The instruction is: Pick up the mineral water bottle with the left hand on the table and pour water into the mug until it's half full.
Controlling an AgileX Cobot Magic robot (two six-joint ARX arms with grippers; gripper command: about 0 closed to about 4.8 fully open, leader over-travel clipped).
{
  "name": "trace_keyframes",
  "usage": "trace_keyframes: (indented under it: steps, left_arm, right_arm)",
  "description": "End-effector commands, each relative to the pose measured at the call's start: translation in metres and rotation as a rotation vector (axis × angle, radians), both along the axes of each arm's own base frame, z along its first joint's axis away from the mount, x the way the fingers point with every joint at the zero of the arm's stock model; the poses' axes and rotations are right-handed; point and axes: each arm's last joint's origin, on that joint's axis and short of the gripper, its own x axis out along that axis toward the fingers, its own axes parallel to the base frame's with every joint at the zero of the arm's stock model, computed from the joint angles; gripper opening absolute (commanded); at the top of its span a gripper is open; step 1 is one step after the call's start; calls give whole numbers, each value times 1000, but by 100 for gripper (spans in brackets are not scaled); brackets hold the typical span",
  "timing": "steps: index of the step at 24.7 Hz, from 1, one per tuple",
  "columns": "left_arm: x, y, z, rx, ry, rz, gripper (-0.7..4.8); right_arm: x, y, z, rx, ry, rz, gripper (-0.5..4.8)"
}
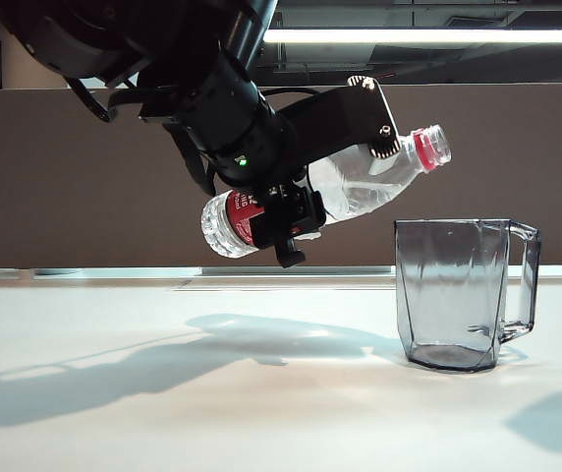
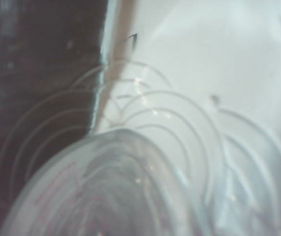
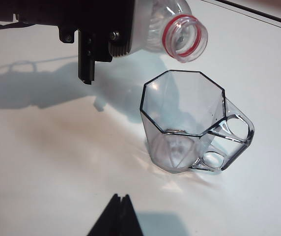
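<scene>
The left gripper (image 1: pixel 283 218), black and bulky with a small green light, had its jaws clamped on the labelled middle of the tall clear plastic mineral water bottle with a red neck ring (image 1: pixel 360 182). It held the bottle off the desk, tilted close to level, ribbed base lower and open, capless mouth higher, pointing toward the mug. In the left wrist view the bottle's clear ribbed body (image 2: pixel 130 187) filled most of the picture, blurred. The mouth hung above and just beside the rim of the transparent smoky-grey faceted mug with an angular handle (image 1: pixel 455 293), not over its middle. The mug stood upright on the wide plain white desk (image 1: pixel 163 423), with its handle turned away from the bottle; it looked empty. The right gripper (image 3: pixel 117 216) showed only as a dark tip over bare desk near the mug, and its jaws were shut on nothing.
</scene>
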Motion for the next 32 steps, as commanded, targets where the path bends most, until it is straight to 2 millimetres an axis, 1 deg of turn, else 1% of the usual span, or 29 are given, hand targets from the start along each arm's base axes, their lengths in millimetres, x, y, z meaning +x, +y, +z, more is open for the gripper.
trace_keyframes:
  steps: [1,6,13,20,28,32]
  left_arm:
    - [1,-3,9,-17,-65,1,238]
    - [1,-2,9,38,-93,-3,238]
    - [3,-3,7,74,-112,12,238]
    - [5,-5,5,67,-136,17,238]
    - [5,-5,5,134,-168,-3,238]
    - [5,-5,5,138,-170,-3,238]
  right_arm:
    - [0,0,4,17,-17,-5,-2]
    - [0,0,4,17,-17,-4,-2]
    - [0,0,4,19,-15,2,-2]
    - [0,0,4,18,-15,2,-2]
    - [0,0,3,18,-14,2,-2]
    - [0,0,3,15,-11,2,-1]
